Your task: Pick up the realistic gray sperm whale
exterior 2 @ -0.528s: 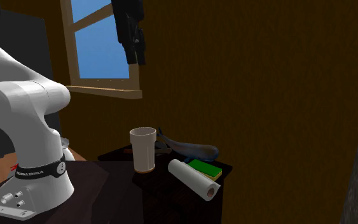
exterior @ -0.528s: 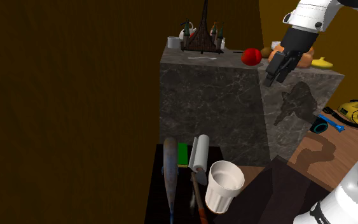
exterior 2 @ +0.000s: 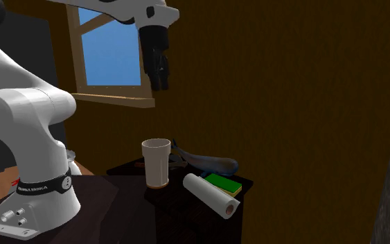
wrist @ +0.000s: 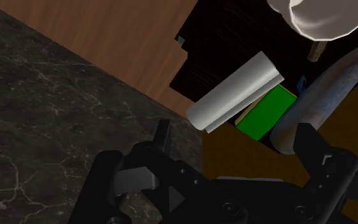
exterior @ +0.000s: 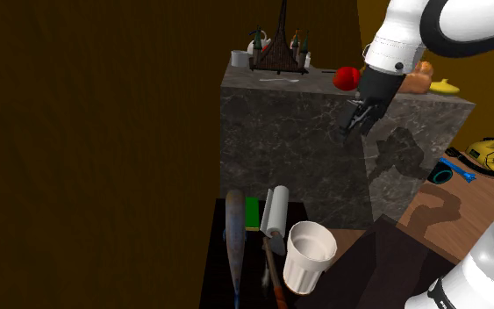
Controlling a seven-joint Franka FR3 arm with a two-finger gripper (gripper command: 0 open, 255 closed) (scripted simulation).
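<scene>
The claw (exterior: 356, 121) hangs open by a marbled grey block (exterior: 289, 149). The grey whale (exterior: 233, 230) lies on the dark low surface (exterior: 211, 274), beside a green pad (exterior: 253, 213) and paper roll (exterior: 275, 211). Brown walls (exterior: 87, 132), one window (exterior 2: 110, 48).

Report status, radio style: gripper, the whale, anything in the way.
Gripper open, high up, nothing held. Whale lying on the low dark table, untouched. White roll and green block right beside it; cup close by.
</scene>
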